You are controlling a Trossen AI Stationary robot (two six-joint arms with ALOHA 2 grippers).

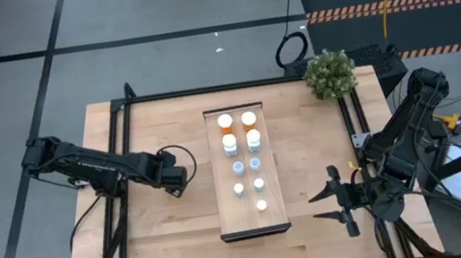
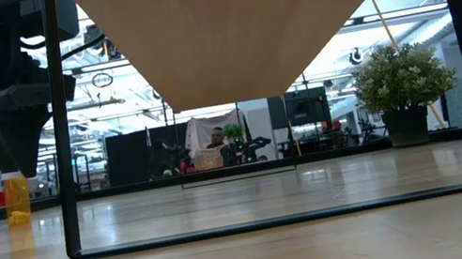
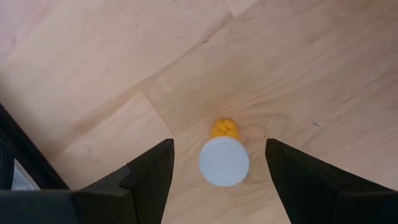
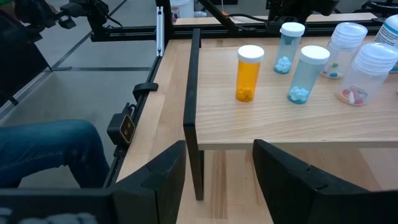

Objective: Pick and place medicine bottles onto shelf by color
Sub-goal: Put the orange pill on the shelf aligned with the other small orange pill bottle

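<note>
A small orange bottle with a white cap (image 3: 224, 162) stands upright on the table to the left of the shelf. In the low view this bottle (image 2: 16, 200) shows under the left gripper (image 2: 26, 166). My left gripper (image 3: 219, 147) hangs over it, pointing down and open, with one finger on either side of the cap and a gap to each. The high view hides this bottle under the left gripper (image 1: 174, 177). The shelf (image 1: 253, 218) carries several bottles upright on their bases: orange ones (image 1: 226, 122) at its far end and blue-grey ones (image 1: 255, 163) in the middle. My right gripper (image 1: 316, 207) waits open to the right of the shelf's near end.
The shelf stands raised on a black frame (image 2: 63, 178), and its underside (image 2: 259, 20) spans the low view. A potted plant (image 1: 329, 74) sits at the table's far right corner. In the right wrist view, a person's leg in jeans (image 4: 43, 149) shows beyond the table edge.
</note>
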